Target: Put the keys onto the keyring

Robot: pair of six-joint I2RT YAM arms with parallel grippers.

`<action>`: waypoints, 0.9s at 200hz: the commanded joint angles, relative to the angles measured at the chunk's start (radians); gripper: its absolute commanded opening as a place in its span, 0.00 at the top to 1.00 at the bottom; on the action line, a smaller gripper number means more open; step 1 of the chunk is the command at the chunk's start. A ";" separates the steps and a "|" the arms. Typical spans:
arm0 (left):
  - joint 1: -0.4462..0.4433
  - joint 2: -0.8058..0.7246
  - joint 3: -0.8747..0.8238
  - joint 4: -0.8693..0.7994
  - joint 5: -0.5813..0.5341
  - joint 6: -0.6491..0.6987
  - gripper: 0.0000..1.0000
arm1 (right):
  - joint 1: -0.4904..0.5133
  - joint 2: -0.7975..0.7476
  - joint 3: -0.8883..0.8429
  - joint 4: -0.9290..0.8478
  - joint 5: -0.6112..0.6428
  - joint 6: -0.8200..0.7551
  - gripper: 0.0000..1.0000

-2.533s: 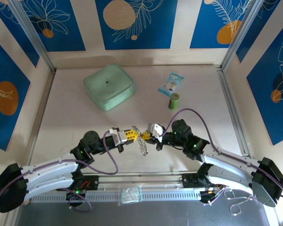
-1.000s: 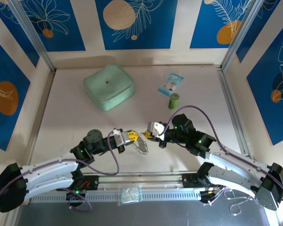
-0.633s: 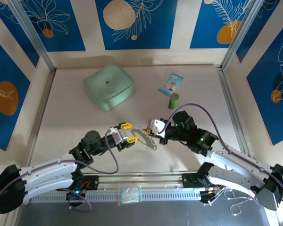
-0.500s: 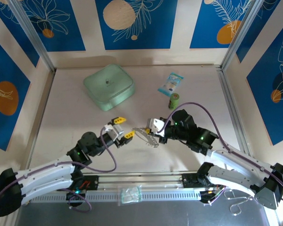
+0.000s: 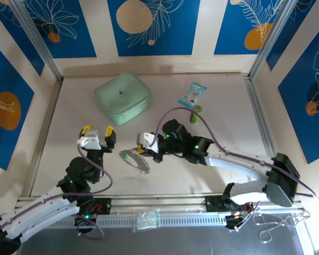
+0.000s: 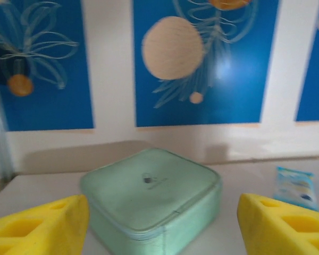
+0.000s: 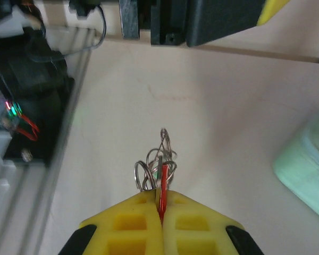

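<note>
The keyring (image 5: 135, 160), a thin cream hoop with a fringe of silvery pieces, hangs just left of centre in the top view. My right gripper (image 5: 141, 150) is shut on its upper edge. In the right wrist view the yellow pads (image 7: 133, 223) pinch a red key (image 7: 163, 183) together with a thin grey strip. A cluster of silvery rings (image 7: 158, 156) sticks out past the tips, with a trace of green among them. My left gripper (image 5: 98, 129) stands open well to the left of the hoop with nothing between its fingers (image 6: 40, 226).
A mint-green square pouch (image 5: 123, 98) sits at the back left, straight ahead of the left gripper (image 6: 159, 228). A blue packet (image 5: 193, 94) and a small green cylinder (image 5: 195, 112) lie at the back right. Metal rails line both sides.
My left gripper opened, let go of the keyring and drew back to the left. The right arm carried the keyring leftward, still shut on it.
</note>
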State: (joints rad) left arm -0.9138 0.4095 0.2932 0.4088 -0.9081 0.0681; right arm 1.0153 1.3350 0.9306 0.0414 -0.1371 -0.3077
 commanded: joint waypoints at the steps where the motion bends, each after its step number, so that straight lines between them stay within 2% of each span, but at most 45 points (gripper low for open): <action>1: 0.004 -0.047 0.046 -0.117 -0.185 -0.044 0.28 | -0.010 0.098 0.023 0.306 -0.129 0.284 1.00; 15: 0.005 -0.063 0.047 -0.149 -0.223 -0.053 0.28 | -0.017 0.179 0.052 0.297 -0.152 0.325 1.00; 39: 0.006 -0.079 0.056 -0.225 -0.247 -0.100 0.28 | -0.036 0.248 0.077 0.175 -0.073 0.255 1.00; 85: 0.010 -0.067 0.057 -0.270 -0.235 -0.120 0.28 | -0.093 0.244 0.085 -0.162 0.117 -0.080 1.00; 134: 0.019 -0.018 0.054 -0.269 -0.218 -0.125 0.28 | -0.130 0.265 0.076 -0.403 0.286 -0.339 1.00; 180: 0.039 0.038 0.047 -0.278 -0.180 -0.128 0.27 | -0.139 0.275 0.106 -0.558 0.369 -0.393 1.00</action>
State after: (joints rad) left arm -0.8932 0.4263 0.3206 0.1417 -1.1049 -0.0479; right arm 0.8810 1.5959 0.9848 -0.3817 0.1635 -0.6262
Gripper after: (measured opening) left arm 0.729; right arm 0.054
